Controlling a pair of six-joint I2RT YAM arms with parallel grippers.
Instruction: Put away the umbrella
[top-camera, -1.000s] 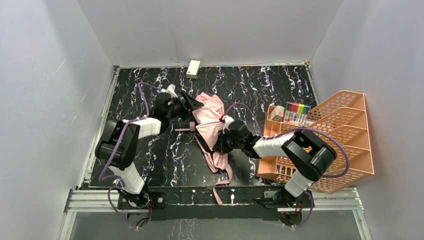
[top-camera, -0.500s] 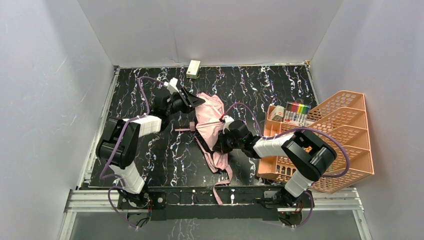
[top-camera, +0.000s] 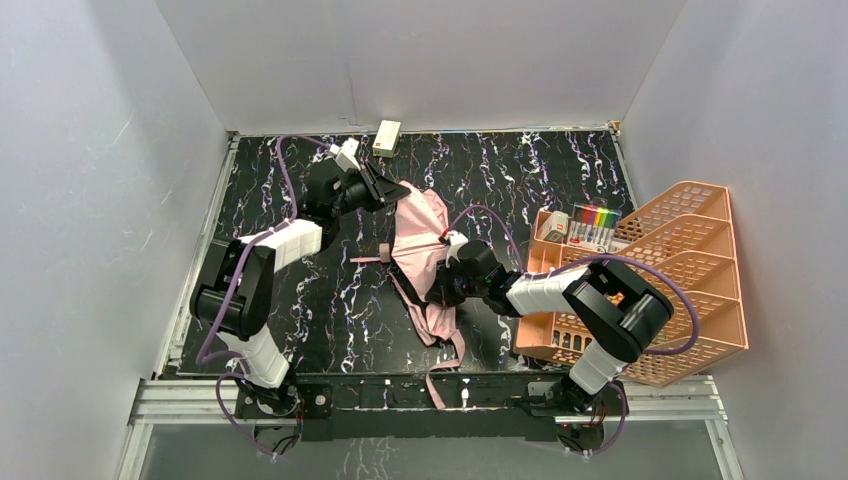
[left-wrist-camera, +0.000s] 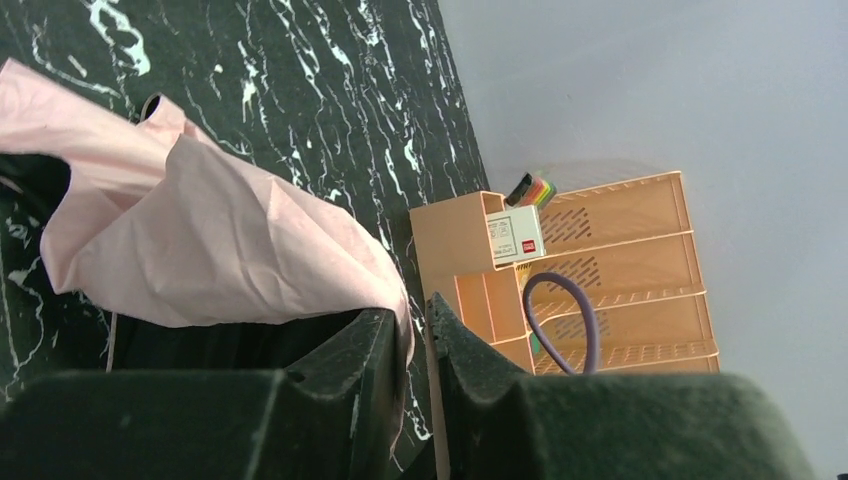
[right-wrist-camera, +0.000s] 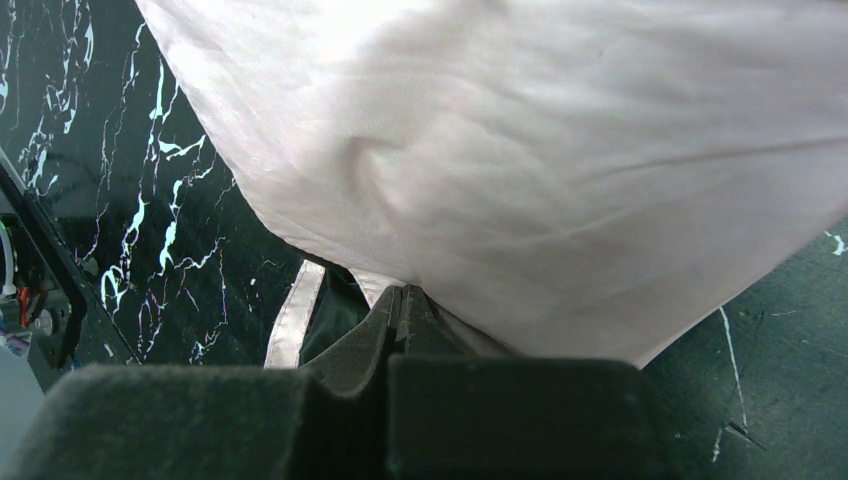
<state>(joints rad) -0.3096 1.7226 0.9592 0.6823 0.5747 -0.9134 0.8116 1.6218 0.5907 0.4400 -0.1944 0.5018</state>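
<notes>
Left pincer (left-wrist-camera: 408, 335), spread a second ago, is closing on the far pink edge of the umbrella (top-camera: 420, 240) lying on the surface (top-camera: 330, 320), while the right pincer (right-wrist-camera: 398, 300) stays pressed together against its fabric, so folding can likely begin.

You see the umbrella (top-camera: 420, 235) pale pink on its upper face and black underneath, with a pale pink strap (right-wrist-camera: 290, 320). The table (top-camera: 560, 170) is black, veined with white like marble. A cream box (top-camera: 387, 137) sits at the far edge. On the right, an orange mesh rack (top-camera: 700, 250) holds markers (top-camera: 598, 217) in rainbow colours. Purple cables (left-wrist-camera: 558, 280) trail along the black-and-white arms (top-camera: 290, 243). The walls (top-camera: 420, 60) are pale grey.
</notes>
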